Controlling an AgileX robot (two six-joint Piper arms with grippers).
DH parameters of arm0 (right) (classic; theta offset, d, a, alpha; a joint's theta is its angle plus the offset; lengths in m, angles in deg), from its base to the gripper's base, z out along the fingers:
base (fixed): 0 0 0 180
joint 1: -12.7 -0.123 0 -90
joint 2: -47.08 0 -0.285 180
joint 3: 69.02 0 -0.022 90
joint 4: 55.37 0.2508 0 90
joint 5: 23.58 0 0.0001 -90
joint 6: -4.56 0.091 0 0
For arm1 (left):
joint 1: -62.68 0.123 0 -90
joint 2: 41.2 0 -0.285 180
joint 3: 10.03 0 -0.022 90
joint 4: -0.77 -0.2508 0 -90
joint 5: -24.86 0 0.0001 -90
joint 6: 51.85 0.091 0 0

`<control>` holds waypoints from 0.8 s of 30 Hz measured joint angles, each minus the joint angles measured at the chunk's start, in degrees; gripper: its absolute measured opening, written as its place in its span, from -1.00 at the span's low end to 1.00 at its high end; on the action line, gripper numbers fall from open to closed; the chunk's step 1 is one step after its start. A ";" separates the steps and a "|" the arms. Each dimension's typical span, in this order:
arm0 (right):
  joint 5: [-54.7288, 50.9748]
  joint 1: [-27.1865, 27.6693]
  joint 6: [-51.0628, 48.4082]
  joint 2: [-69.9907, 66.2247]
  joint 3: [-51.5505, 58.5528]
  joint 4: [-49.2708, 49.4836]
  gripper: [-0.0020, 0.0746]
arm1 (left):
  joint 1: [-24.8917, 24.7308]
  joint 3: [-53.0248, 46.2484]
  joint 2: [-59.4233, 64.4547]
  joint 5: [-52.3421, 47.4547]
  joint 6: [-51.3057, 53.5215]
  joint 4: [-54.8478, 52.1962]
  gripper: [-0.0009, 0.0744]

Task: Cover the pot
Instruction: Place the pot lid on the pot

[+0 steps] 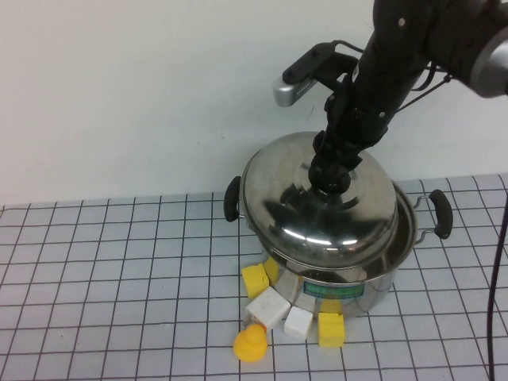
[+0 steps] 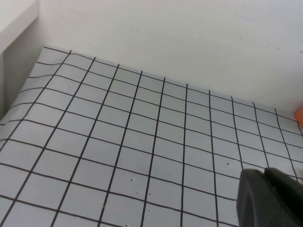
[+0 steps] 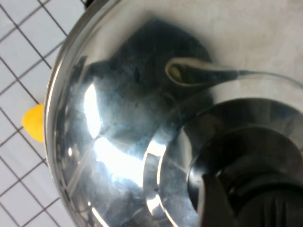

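Note:
The shiny steel pot with two black side handles and a green label stands at the right of the grid mat. The domed steel lid lies tilted over it, shifted toward the left, so the pot's right rim shows. My right gripper reaches down from above and is shut on the lid's black knob; the lid fills the right wrist view. My left gripper shows only in its wrist view, shut and empty above bare mat.
Yellow blocks and white blocks lie against the pot's front wall, with a round yellow toy in front of them. A white wall stands behind the mat. An orange thing shows at the edge of the left wrist view.

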 joint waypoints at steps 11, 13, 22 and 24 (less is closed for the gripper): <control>0.00 0.00 0.12 -1.42 -0.37 -4.82 -0.02 | 0.00 0.00 0.00 0.00 0.00 0.00 -0.98; 0.00 0.00 0.12 -1.42 -0.37 -5.61 -0.02 | 0.00 0.00 0.00 0.00 0.00 0.00 -0.98; 0.00 0.00 -0.30 -3.00 -0.61 -5.61 -0.02 | 0.00 0.00 0.00 0.00 0.00 0.00 -0.98; 0.00 0.00 -0.66 -3.55 -0.61 -5.30 -0.02 | 0.00 0.00 0.00 0.00 0.00 0.00 -0.98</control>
